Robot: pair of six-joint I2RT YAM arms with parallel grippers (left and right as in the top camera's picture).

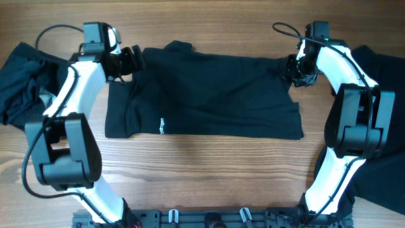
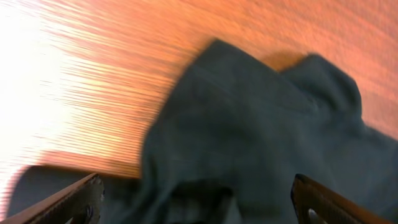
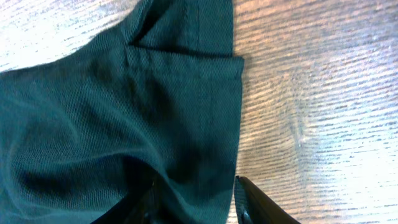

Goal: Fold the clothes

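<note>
Flanking the shirt (image 1: 209, 95) lie spare clothes (image 1: 19, 76); left gripper (image 1: 135, 60) spread, right gripper (image 1: 293, 69) pinching its sleeve (image 3: 186, 93).

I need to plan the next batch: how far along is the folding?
Early. Done: one shirt lies folded in half on the table. In hand: the right gripper seems to pinch its sleeve, and the left gripper hangs open over the other end. Left: dark piles wait at both sides.
</note>
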